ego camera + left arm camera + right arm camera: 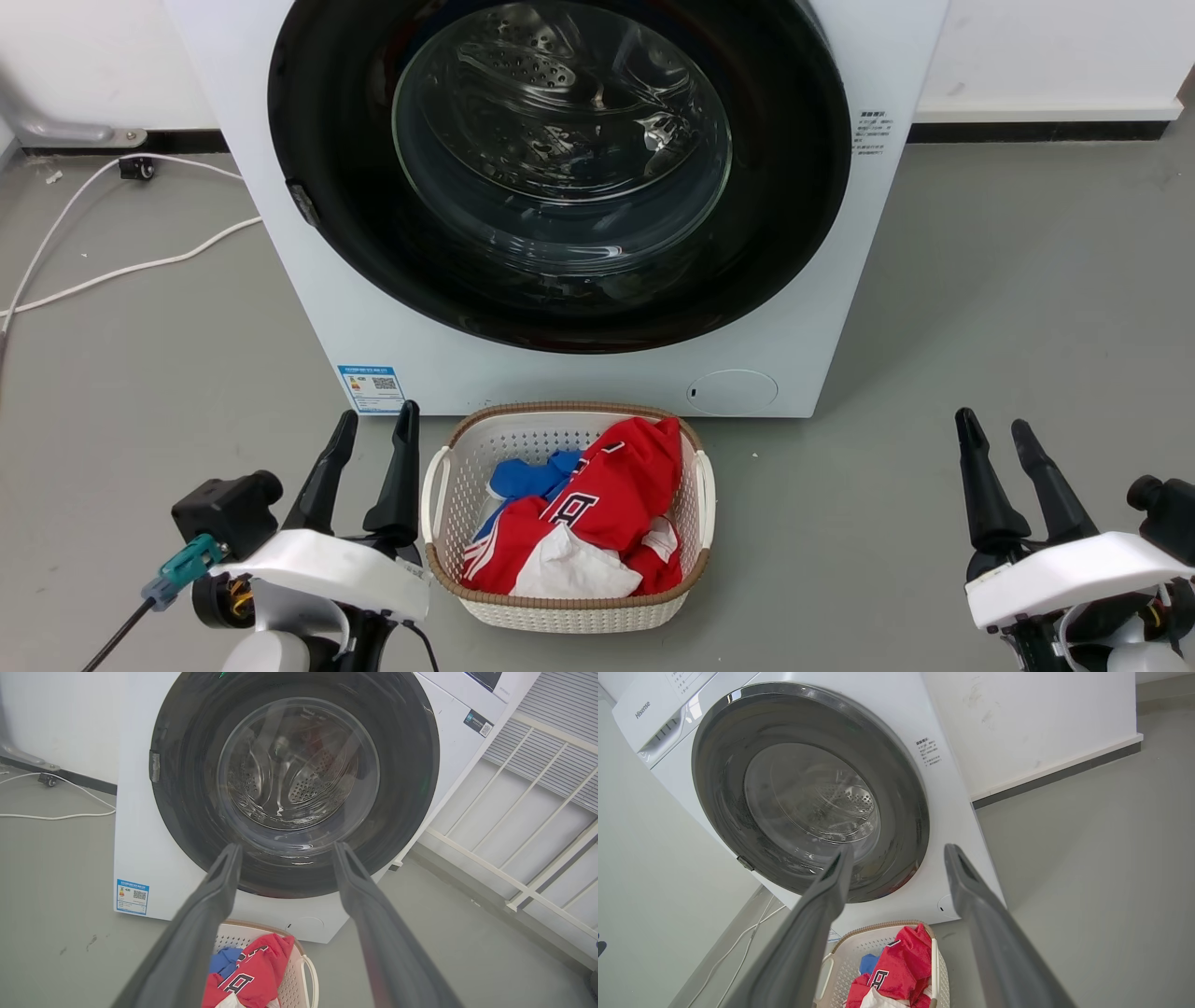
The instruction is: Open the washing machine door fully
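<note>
My left claw point(378, 415) at lower left and my right claw point(991, 422) at lower right are both spread and empty, fingers pointing up the frame. Between them sits a laundry basket point(439, 485), just before the washing machine point(560, 383). Open grey floor point(1008, 280) flanks it. The door point(327, 140), upper centre, lies shut, well apart from both claws.

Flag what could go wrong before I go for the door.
The door is shut, and the small grey catch on its left rim looks a thin hold; the open left hand may slip off the gloss. The laundry basket sits right before the washing machine, so moving in could knock it. The white cable on the floor to the left could snag the wheels.
</note>
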Available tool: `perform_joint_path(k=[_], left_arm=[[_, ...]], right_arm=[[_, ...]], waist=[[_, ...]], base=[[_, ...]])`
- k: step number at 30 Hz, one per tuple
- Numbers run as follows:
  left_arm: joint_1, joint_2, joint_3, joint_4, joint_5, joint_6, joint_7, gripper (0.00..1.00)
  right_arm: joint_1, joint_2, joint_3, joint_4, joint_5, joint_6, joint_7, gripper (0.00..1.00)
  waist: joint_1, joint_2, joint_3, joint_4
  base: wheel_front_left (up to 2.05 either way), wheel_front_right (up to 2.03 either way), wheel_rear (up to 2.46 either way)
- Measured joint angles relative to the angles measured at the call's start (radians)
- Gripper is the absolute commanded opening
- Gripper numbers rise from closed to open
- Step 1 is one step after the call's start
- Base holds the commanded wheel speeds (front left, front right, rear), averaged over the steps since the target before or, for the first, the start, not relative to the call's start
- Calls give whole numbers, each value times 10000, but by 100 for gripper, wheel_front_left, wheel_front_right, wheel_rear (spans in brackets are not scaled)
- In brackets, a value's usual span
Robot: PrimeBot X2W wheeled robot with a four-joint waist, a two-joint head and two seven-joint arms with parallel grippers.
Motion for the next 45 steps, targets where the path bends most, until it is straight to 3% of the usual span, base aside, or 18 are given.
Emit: perform_joint_path(k=[12,26,45], left_arm=[[-131,341,-362,-6,1473,489,-345,100],[-191,522,-612,96,2615,752,-685,100],[-242,472,-556,378,3695,608,-1080,100]], right_arm=[[129,58,58,-360,-1392,2,10,100],[251,98,79,-673,-2844,2,90,100],[355,244,69,-815,-4163,4,-109,100]], waist=[[0,0,-14,-4],[0,0,-26,-18],[0,0,-6,-30]], base=[[0,0,0],[0,0,0],[0,0,0]])
